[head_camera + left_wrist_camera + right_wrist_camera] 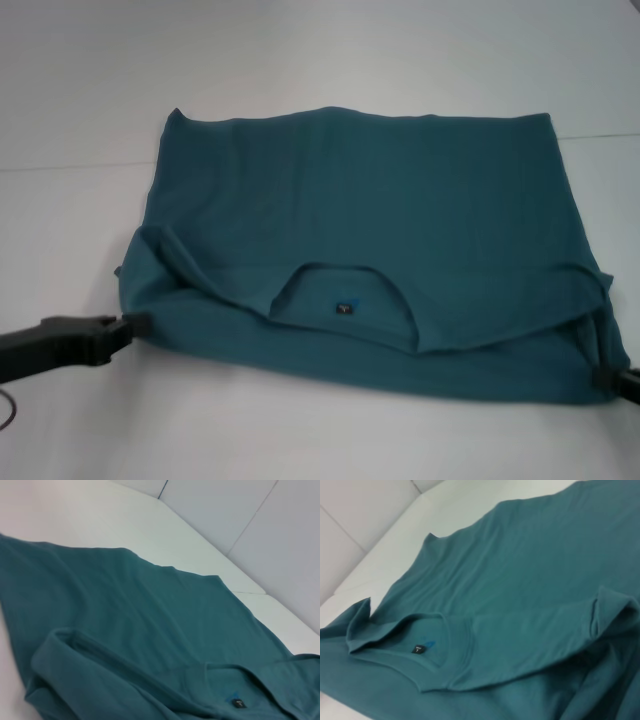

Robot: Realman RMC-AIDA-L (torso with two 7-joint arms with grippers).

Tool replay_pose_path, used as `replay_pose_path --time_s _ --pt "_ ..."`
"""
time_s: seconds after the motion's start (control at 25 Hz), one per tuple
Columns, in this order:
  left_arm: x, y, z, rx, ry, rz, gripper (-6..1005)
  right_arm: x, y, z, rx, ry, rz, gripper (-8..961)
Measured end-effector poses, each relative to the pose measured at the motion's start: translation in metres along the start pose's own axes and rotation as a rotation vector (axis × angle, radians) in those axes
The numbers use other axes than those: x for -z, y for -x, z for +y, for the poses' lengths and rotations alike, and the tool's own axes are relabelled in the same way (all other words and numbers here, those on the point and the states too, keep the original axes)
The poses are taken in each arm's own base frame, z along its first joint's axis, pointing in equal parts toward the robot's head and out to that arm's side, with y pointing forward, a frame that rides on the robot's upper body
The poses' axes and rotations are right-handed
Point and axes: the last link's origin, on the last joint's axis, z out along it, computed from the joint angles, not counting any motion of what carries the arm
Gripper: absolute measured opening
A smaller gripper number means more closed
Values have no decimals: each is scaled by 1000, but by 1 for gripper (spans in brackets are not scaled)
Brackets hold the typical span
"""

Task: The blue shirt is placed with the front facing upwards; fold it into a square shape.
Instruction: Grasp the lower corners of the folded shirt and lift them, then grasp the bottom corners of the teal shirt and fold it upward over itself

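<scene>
The blue shirt point(380, 200) lies spread across the white table point(80, 80) in front of the robot, plain teal side up over most of its area, with no chest print showing. Its collar end is toward the robot: the neckline curves open there, and the small black neck label point(344, 307) sits just inside it. A doubled band of cloth runs along the near edge, bunched into thick rolls at both near corners, so a first fold looks already made. The shirt's long axis now runs side to side, from one arm to the other.

The left gripper point(135, 324) sits low at the near left corner, its tip touching or just at the rolled cloth there; its fingers are shut, most likely pinching fabric. The right gripper point(612, 380) is at the near right corner, mostly cut off by the edge of the head view, and its fingers are closed on the cloth there. Each arm has its own corner, and the shirt stretches away from both toward the far side of the table. The next fold, I'd judge, turns on both corners travelling evenly, or the band will skew.

The tabletop is smooth and pale, with a faint seam line crossing behind the shirt. Behind it, pale wall panels point(280, 540) meet at dark joints.
</scene>
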Motion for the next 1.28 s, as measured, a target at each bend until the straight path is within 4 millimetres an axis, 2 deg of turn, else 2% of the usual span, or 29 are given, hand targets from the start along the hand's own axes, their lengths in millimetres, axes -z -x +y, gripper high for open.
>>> replay_pose_path --time_s 0.4,0.84,1.28 --pt "29 25 12 44 122 -29 1 34 -15 3 15 11 -48 35" --pt "37 42 35 31 279 -109 1 59 -25 -5 3 -44 -82 36" --pt "42 49 36 28 283 -150 2 76 -48 2 -7 -31 -83 36"
